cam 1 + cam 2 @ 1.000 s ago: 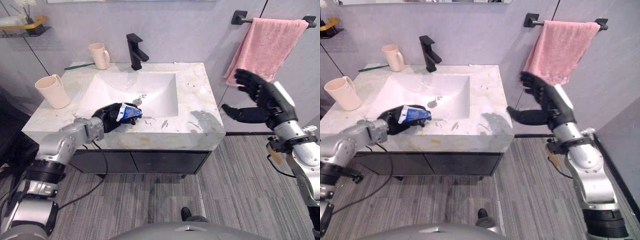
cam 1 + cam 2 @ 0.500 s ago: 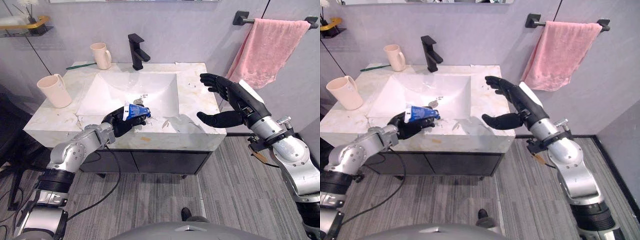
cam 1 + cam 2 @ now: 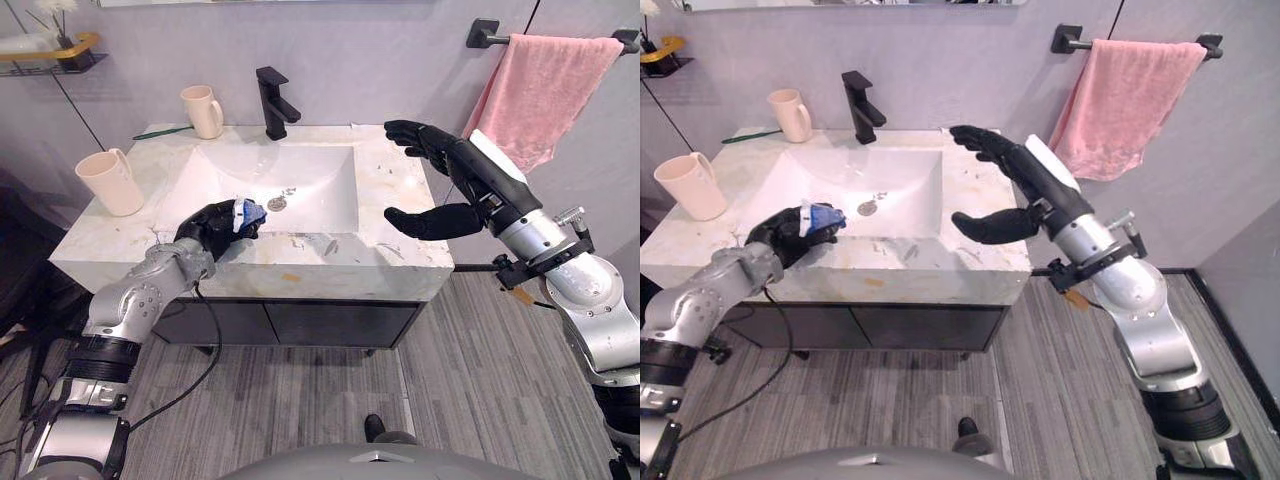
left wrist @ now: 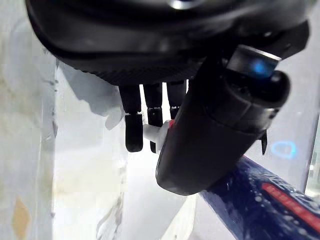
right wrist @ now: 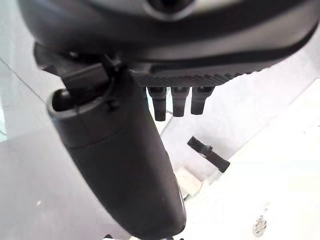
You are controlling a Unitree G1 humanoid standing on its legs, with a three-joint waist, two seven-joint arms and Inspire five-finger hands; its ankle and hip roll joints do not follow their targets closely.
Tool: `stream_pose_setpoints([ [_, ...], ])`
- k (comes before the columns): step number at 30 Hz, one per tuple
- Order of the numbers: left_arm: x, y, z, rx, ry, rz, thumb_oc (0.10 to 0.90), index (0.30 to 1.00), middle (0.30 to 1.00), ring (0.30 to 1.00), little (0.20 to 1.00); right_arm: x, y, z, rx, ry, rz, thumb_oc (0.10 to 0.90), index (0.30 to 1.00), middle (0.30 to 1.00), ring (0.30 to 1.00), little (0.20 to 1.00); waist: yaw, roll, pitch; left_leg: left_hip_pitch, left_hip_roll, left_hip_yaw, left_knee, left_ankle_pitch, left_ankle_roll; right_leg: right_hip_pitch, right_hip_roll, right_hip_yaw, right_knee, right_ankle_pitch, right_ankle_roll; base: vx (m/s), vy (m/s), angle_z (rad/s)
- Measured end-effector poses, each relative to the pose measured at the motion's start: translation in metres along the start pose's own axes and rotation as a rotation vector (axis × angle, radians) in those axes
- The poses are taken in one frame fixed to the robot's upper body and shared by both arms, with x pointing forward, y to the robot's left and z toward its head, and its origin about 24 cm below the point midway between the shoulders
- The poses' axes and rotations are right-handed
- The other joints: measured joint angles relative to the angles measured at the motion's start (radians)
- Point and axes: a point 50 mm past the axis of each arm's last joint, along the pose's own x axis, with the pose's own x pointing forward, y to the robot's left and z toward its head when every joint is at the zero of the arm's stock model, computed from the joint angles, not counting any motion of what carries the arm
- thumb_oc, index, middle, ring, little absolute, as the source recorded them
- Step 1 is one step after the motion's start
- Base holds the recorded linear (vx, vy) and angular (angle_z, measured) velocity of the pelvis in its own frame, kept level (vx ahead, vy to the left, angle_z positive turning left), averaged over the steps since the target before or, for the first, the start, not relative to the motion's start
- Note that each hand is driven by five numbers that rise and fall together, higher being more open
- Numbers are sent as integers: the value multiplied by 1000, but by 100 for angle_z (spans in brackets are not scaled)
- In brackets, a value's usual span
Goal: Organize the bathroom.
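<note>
The toothpaste tube [image 3: 246, 212] is dark blue with a white cap end and a red mark on its side, and its skin looks wet and shiny in the left wrist view [image 4: 260, 200]. It sits in the left hand [image 3: 210, 226], whose fingers and thumb are curled around it, at the lower left of the basin, just over the front edge of the counter. The right hand [image 3: 440, 175] is in the right half of the frame, above the right end of the counter, with fingers stretched straight and the thumb apart below them; it holds nothing. The counter [image 3: 400, 215] is pale marble with thin yellow veins, and a white rectangular sink [image 3: 300, 185] is sunk in its middle, with a small metal drain [image 3: 276, 203] near the tube. A black faucet [image 3: 270, 100] stands behind the sink at the upper centre. A cream mug [image 3: 107, 181] stands at the left end of the counter, and a second cream mug [image 3: 203, 110] stands farther back, near the wall, with a green toothbrush [image 3: 160, 130] lying just beside it. A pink towel [image 3: 530, 95] hangs on a black bar [image 3: 485, 37] at the upper right. The wall is grey, the floor has grey wood-like planks, and a small shelf [image 3: 45, 50] is at the upper left.
</note>
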Motion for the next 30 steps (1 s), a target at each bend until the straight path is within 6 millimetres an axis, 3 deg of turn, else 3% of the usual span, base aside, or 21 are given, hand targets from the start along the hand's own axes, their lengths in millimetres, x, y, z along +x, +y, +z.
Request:
stream_pose_setpoints([
  [5, 0, 0, 2, -8, -21, 18, 400, 300, 300, 300, 300, 4, 10, 10, 16, -57, 60, 800, 900, 900, 900, 900, 0, 0, 0, 2, 0, 0, 0, 0, 0, 3, 0, 0, 0, 0, 0, 0, 0, 0],
  [10, 2, -5, 0, -34, -40, 23, 400, 300, 300, 300, 300, 13, 25, 9, 164, -54, 104, 800, 900, 900, 900, 900, -1, 1, 1, 8, 0, 2, -2, 0, 0, 7, 0, 1, 0, 0, 0, 6, 3, 0],
  [16, 8, -23, -11, -64, -23, -11, 400, 300, 300, 300, 300, 30, 64, 15, 404, -69, 180, 800, 900, 900, 900, 900, 16, 2, 1, 13, 0, -4, -1, 0, 0, 16, 0, -4, 0, -1, 0, 9, 0, 1],
  [21, 13, -47, -16, -51, -5, -84, 400, 300, 300, 300, 300, 44, 87, 25, 470, -84, 209, 800, 900, 900, 900, 900, 57, 3, 3, 9, 1, -18, 1, 4, 1, 21, -1, -17, 0, -2, -1, 32, -4, 9],
  [30, 17, -63, -10, -56, -22, -133, 400, 300, 300, 300, 300, 66, 84, 28, 483, -73, 88, 800, 900, 900, 900, 900, 87, 5, 4, 10, 1, -53, 1, 11, 2, 42, -3, -46, -1, -7, -1, 19, -5, 11],
])
